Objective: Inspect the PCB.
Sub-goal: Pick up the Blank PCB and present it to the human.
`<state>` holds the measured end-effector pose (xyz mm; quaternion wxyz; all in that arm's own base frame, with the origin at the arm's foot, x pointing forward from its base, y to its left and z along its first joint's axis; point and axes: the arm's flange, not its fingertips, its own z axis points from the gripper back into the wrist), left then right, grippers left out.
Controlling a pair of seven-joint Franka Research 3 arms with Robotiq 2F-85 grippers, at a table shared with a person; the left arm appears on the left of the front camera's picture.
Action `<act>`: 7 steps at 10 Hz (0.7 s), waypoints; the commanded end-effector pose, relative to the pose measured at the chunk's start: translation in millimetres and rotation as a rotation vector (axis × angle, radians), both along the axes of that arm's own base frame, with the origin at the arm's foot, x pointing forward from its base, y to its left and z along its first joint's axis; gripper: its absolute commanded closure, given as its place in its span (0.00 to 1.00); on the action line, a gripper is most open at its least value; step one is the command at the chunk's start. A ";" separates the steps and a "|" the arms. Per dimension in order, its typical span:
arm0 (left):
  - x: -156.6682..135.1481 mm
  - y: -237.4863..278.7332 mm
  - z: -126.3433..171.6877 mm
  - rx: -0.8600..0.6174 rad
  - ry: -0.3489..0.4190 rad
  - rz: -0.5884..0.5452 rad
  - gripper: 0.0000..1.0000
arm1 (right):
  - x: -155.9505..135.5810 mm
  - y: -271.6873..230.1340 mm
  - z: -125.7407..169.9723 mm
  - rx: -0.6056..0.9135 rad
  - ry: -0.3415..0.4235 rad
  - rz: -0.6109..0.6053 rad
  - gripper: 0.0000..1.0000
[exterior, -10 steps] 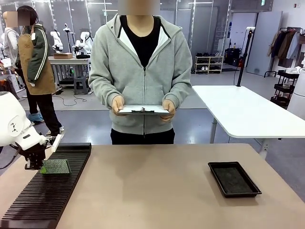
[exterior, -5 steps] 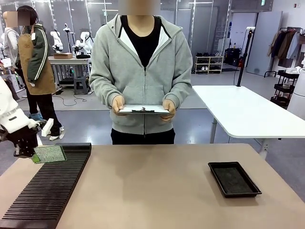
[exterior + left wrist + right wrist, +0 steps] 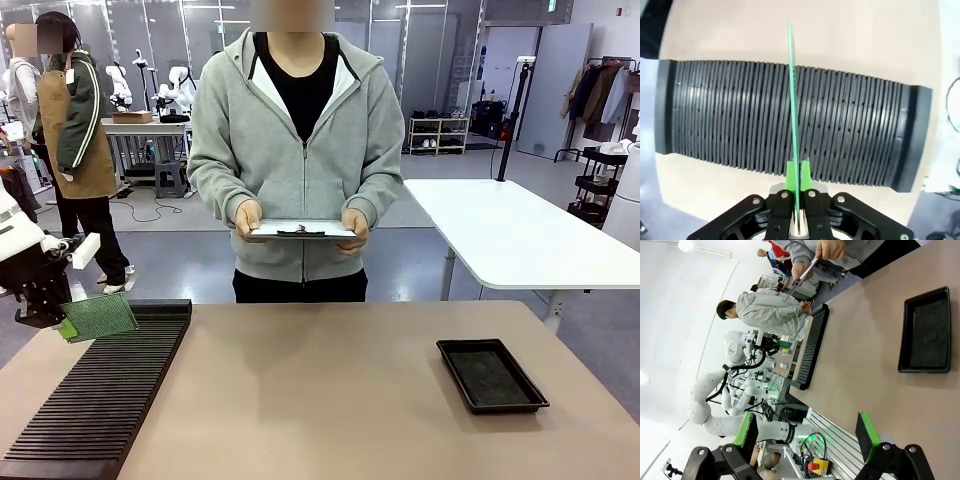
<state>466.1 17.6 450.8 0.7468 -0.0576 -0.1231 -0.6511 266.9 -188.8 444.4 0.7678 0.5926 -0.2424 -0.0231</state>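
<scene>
PCB is in the air, tilted, over the far left end of the black slotted rack; it appears clear of the slots. Left jaws are clenched on one short edge of it. In the left wrist view the PCB stands edge-on between the green pads, with the rack beneath. Right jaws are spread wide, grasping nothing. Black tray lies on the table at right, well apart from the PCB. Person at the far side holds a white clipboard level.
</scene>
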 end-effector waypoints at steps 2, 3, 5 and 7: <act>-5.5 -2.1 9.6 -0.204 0.143 0.053 1.00 | 0.1 -0.7 1.3 0.005 -0.023 0.002 0.00; -7.3 -7.3 12.6 -0.304 0.235 0.107 1.00 | 0.1 -0.7 1.3 0.005 -0.023 0.002 0.00; -4.2 -16.4 14.1 -0.453 0.319 0.200 1.00 | 0.1 -0.7 1.3 0.005 -0.023 0.002 0.00; 12.2 -19.1 13.0 -0.644 0.397 0.322 1.00 | 0.1 -0.7 1.3 0.005 -0.023 0.002 0.00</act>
